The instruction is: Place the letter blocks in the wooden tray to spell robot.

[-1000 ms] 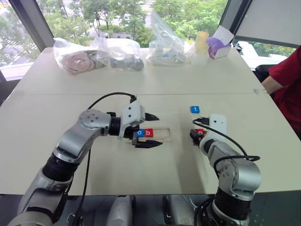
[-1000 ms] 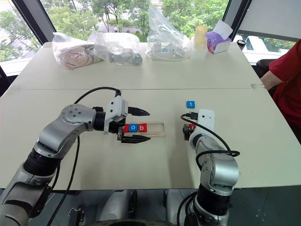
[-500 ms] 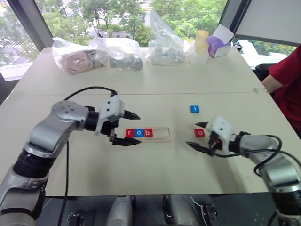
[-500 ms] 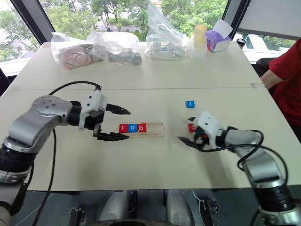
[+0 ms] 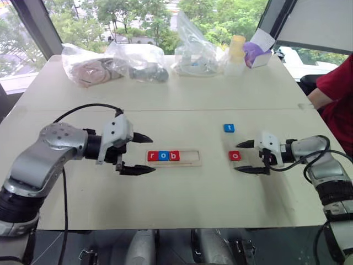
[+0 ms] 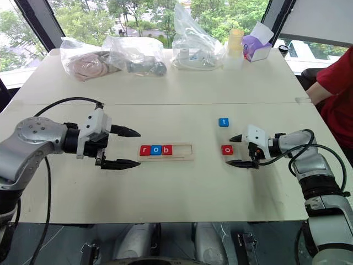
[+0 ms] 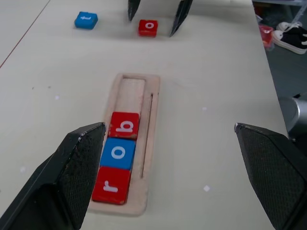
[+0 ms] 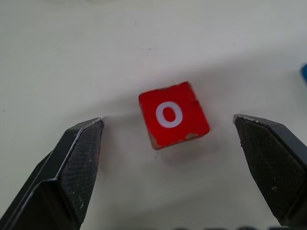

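Note:
The wooden tray (image 5: 188,157) lies mid-table with a red r block (image 5: 153,156), a blue o block (image 5: 162,156) and a red b block (image 5: 174,155) filling its left part. My left gripper (image 5: 153,153) hovers open at the tray's left end, one finger on each side. A loose red o block (image 5: 234,155) lies flat on the table to the right of the tray. It sits between the spread fingers of my open right gripper (image 6: 228,150), and the right wrist view shows the block (image 8: 172,115) untouched. A blue t block (image 5: 228,128) lies just beyond it.
Clear plastic bags (image 5: 88,69) with odds and ends, a pale cup (image 5: 236,51) and a purple box (image 5: 255,54) line the table's far edge. A person's red sleeve (image 5: 336,94) shows at the right edge. A seam crosses the table behind the tray.
My left gripper has drawn back to the left, off the tray's blocks. The right arm has swung out to the right and now points left, its fingers straddling the red o block.

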{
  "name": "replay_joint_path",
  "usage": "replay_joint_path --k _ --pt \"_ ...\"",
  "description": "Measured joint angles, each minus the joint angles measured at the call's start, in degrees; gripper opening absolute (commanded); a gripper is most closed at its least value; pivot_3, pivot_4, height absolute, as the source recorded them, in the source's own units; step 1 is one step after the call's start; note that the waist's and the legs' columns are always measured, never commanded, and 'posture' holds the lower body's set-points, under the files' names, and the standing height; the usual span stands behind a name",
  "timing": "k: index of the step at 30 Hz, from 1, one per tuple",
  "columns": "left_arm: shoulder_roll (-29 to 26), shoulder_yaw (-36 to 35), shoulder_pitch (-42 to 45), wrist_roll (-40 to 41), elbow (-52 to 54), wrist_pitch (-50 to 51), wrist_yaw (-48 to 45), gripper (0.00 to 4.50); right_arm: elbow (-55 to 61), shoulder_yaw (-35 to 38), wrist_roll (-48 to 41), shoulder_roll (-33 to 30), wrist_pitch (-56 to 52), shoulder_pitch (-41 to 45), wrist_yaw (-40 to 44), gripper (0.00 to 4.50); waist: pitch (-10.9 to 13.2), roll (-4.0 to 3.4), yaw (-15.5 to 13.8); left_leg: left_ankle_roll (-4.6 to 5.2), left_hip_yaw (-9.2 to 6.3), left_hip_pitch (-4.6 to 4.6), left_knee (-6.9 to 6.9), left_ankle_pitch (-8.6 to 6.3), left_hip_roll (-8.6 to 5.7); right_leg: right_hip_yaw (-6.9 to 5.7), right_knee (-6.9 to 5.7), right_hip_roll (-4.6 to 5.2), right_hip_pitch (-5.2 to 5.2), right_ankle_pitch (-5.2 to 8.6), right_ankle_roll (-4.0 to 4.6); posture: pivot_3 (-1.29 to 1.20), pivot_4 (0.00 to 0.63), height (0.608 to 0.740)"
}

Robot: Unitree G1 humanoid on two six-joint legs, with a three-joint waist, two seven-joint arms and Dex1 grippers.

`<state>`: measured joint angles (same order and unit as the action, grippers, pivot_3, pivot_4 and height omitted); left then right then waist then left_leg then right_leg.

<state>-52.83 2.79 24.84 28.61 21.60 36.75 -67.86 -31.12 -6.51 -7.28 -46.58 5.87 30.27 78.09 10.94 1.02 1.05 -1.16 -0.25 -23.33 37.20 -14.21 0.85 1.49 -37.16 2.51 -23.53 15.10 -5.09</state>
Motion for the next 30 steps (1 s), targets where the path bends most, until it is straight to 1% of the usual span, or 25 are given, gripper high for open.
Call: replay_joint_path --k 3,5,6,7,8,12,13,15,18,21,25,30 --pt "-0.6 -1.0 -1.3 0.0 0.3 0.0 1.0 4.5 -4.0 -1.0 1.2 1.0 2.2 2.6 1.0 3.67 0.0 0.0 0.1 -0.01 0.01 0.05 0.02 0.01 0.01 0.0 0.0 -0.01 0.04 0.0 0.02 0.0 0.15 0.74" --pt "-0.7 -1.5 -1.5 0.0 0.9 0.0 1.6 4.5 -5.8 -1.3 1.7 2.0 3.5 3.7 1.2 2.75 0.0 0.02 0.1 -0.01 0.01 0.11 0.03 0.01 0.02 0.0 0.0 -0.01 0.11 0.01 0.04 0.0 0.15 0.74" --pt "-1.0 -1.7 -1.6 0.0 1.0 0.0 1.8 4.5 -6.9 -1.3 1.7 2.7 3.9 4.2 1.2 2.14 0.0 0.02 0.1 -0.01 0.02 0.14 0.03 0.01 0.02 0.0 0.0 -0.01 0.14 0.0 0.04 0.0 0.15 0.74" --pt "-1.2 -2.0 -1.7 0.0 1.0 0.0 1.9 4.5 -7.5 -1.3 1.6 3.1 4.1 4.5 1.2 1.76 0.0 0.02 0.2 -0.02 0.02 0.17 0.03 0.01 0.02 0.01 -0.01 -0.01 0.15 0.0 0.05 0.0 0.15 0.74" --pt "-1.8 -2.3 -2.2 0.0 1.0 0.0 2.0 4.5 -8.1 -1.2 1.6 3.4 4.6 4.7 1.2 1.2 0.0 0.01 0.2 -0.02 0.01 0.21 0.03 0.01 0.02 0.04 -0.02 0.0 0.16 -0.01 0.05 0.0 0.15 0.74" --pt "-3.0 -3.3 -4.2 0.0 0.8 -0.1 1.9 4.5 -8.1 -1.2 1.4 3.5 3.9 4.9 1.2 1.17 0.0 0.01 0.2 -0.02 0.01 0.25 0.03 0.01 0.05 0.07 -0.04 0.01 0.18 0.03 0.13 0.0 0.15 0.74" --pt "-3.2 -3.6 -4.7 0.0 0.7 -0.2 1.8 4.5 -6.8 -1.0 1.3 3.5 2.4 4.7 1.2 1.17 0.0 0.01 0.2 -0.02 0.01 0.24 0.02 0.01 0.06 0.07 -0.04 0.01 0.17 0.03 0.13 0.0 0.15 0.74" --pt "-4.1 -4.2 -5.7 0.0 0.4 -0.4 1.6 4.5 -0.7 -0.9 -0.7 4.1 -3.8 4.0 1.0 1.17 0.0 -0.02 0.3 -0.02 -0.02 0.23 0.01 0.01 0.08 0.11 -0.1 0.02 0.1 0.0 0.07 0.0 0.15 0.74" --pt "-5.1 -4.7 -7.1 0.1 0.2 -1.1 0.8 4.5 12.3 -1.1 -4.2 6.9 -14.9 4.3 -0.9 1.17 0.1 -0.09 0.5 -0.02 -0.06 0.22 -0.03 0.01 0.1 0.12 -0.19 0.0 0.04 -0.02 0.05 0.0 0.15 0.74" --pt "-5.5 -4.7 -7.3 0.1 -0.3 -1.4 0.3 4.5 19.5 -2.6 -4.0 10.2 -22.2 6.0 -5.2 1.17 0.1 -0.1 0.0 -0.02 -0.07 0.2 -0.02 0.01 0.08 0.08 -0.18 0.0 0.03 -0.01 0.07 0.0 0.15 0.74" --pt "-4.8 -4.2 -5.7 -0.5 -1.2 -2.4 0.5 4.5 21.1 -8.3 -1.1 16.1 -26.3 8.3 -9.8 1.17 0.0 -0.08 -0.3 -0.02 -0.03 0.03 0.02 0.01 0.01 0.04 -0.13 0.04 -0.03 0.01 0.09 0.0 0.15 0.74" --pt "-4.1 -3.6 -6.1 -0.9 -1.2 -2.4 1.4 4.5 19.5 -11.9 2.3 17.1 -25.8 8.8 -11.6 1.17 0.0 -0.08 -0.2 -0.02 -0.01 -0.08 0.01 0.01 -0.05 0.02 -0.04 0.14 -0.1 -0.02 0.02 0.0 0.15 0.74"
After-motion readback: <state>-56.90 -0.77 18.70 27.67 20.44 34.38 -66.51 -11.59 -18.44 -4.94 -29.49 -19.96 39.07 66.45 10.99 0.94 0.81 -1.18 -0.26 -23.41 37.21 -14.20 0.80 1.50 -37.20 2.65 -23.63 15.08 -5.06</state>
